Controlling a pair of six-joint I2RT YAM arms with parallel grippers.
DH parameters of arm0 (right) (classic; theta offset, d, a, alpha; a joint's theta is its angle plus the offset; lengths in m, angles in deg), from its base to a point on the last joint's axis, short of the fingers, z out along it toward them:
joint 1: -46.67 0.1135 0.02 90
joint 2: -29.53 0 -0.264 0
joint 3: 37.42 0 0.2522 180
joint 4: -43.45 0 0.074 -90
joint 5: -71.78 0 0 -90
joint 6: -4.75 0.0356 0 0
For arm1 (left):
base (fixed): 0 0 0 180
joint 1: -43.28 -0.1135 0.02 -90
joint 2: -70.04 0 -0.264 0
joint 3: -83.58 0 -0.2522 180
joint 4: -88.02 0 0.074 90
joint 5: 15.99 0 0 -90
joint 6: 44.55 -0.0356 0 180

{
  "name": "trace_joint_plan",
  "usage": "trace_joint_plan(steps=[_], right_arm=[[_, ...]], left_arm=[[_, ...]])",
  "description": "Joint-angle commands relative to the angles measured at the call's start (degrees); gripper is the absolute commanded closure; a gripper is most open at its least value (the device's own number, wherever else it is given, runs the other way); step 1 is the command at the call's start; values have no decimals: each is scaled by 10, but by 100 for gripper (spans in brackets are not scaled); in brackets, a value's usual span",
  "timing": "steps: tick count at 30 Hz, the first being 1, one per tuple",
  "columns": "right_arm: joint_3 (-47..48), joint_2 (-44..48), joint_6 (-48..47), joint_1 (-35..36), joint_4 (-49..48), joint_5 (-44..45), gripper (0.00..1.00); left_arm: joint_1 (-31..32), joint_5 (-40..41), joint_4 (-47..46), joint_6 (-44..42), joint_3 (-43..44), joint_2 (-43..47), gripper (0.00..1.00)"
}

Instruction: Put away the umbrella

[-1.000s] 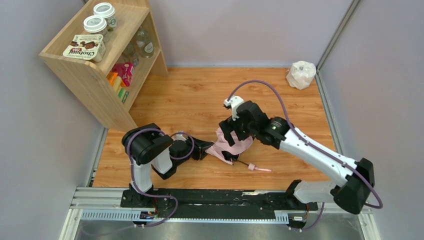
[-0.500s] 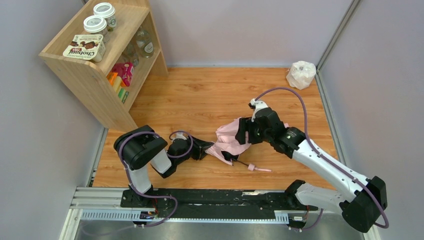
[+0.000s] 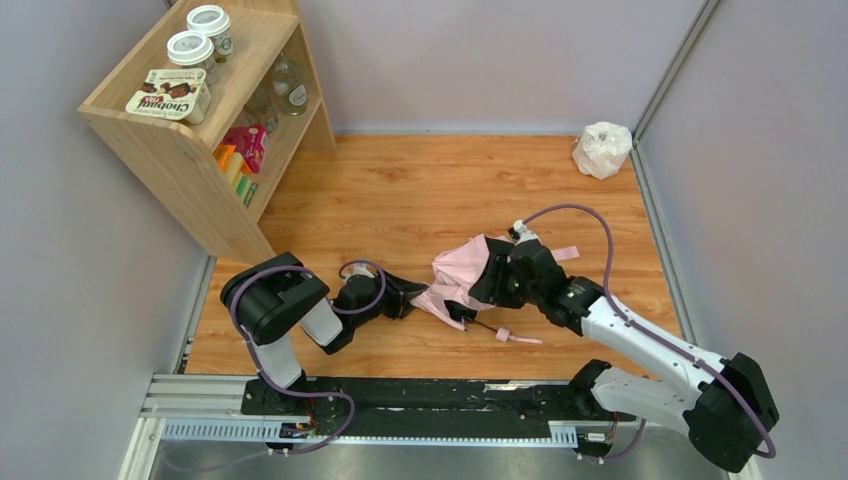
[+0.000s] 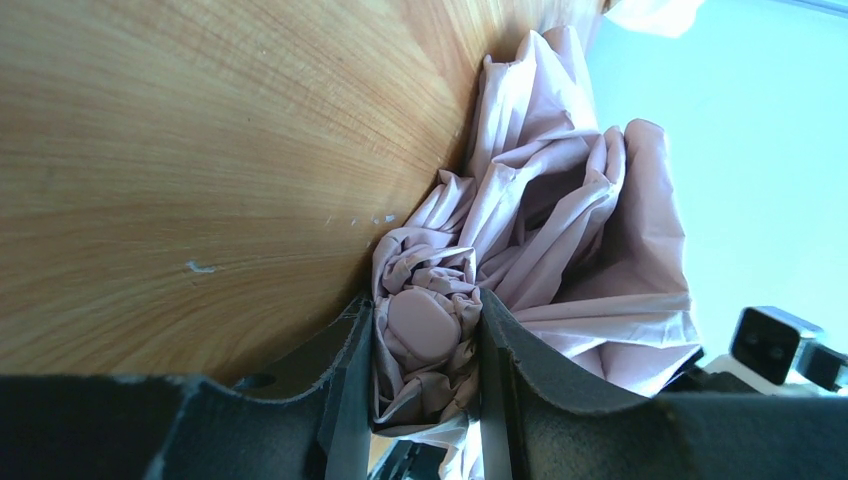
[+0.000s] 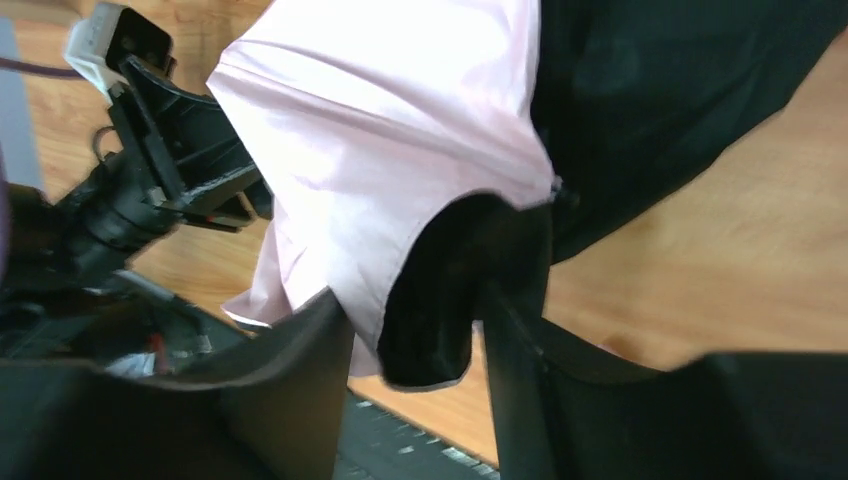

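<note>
The pale pink umbrella (image 3: 455, 275) lies half folded on the wooden floor. Its thin black shaft (image 3: 483, 326) runs out to the small pink handle (image 3: 503, 334) near the front. My left gripper (image 3: 418, 298) lies low at the umbrella's left end. In the left wrist view this gripper (image 4: 425, 310) is shut on the pink end cap and the fabric bunched round it. My right gripper (image 3: 487, 280) is at the canopy's right edge. In the right wrist view a fold of pink fabric with black lining (image 5: 380, 100) fills the right gripper (image 5: 415, 310), and both fingers touch it.
A wooden shelf unit (image 3: 190, 130) stands at the back left with jars (image 3: 192, 45) and a snack box (image 3: 168, 93) on top. A small white plastic bag (image 3: 602, 150) sits in the back right corner. Grey walls close in both sides, and the arms' rail (image 3: 400, 400) runs along the near edge.
My right gripper moved from above the umbrella to its right edge, dropped lower and narrowed onto the canopy. The canopy spread up and to the right. The left gripper kept its hold.
</note>
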Motion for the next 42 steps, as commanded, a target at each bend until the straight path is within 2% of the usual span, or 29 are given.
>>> trace_joint_plan(steps=[1, 3, 5, 11, 12, 17, 20, 24, 28, 30, 32, 34, 36, 39, 42], right_arm=[[26, -29, -129, -8, -57, 74, 63], [48, -63, -208, -8, -54, 112, 85], [58, -103, -267, -8, -68, 114, 100], [62, -212, -236, 7, -37, 90, 98], [59, -214, -234, 10, -36, 87, 95], [119, -155, -246, 11, 71, 128, 49], [186, -114, -254, 19, 158, 165, 29], [244, -91, -259, 71, 216, 204, 17], [257, -100, -292, 172, 159, 201, 12], [250, -112, -311, 192, 116, 215, 11], [259, -136, -291, 181, 116, 288, 15], [261, -150, -296, 163, 118, 293, 25], [243, -157, -310, 163, 79, 239, 40], [177, -149, -326, 186, -9, 144, 50], [119, -148, -326, 196, -43, 137, 63]], left_arm=[[5, 5, 60, -42, -8, 14, 100], [5, 7, 61, -45, -10, 20, 100], [5, 10, 67, -48, -10, 26, 100], [5, 13, 71, -46, -8, 31, 100], [5, 14, 71, -45, -7, 31, 100], [5, 12, 74, -45, -8, 33, 100], [5, 14, 78, -46, -7, 35, 100], [6, 14, 79, -44, -7, 38, 100], [7, 15, 86, -44, -6, 44, 100], [7, 16, 89, -45, -6, 47, 100], [7, 15, 96, -47, -7, 51, 100], [7, 16, 101, -47, -11, 56, 100], [8, 18, 105, -47, -11, 60, 100], [8, 21, 108, -45, -8, 61, 100], [8, 16, 110, -45, -2, 57, 100]])
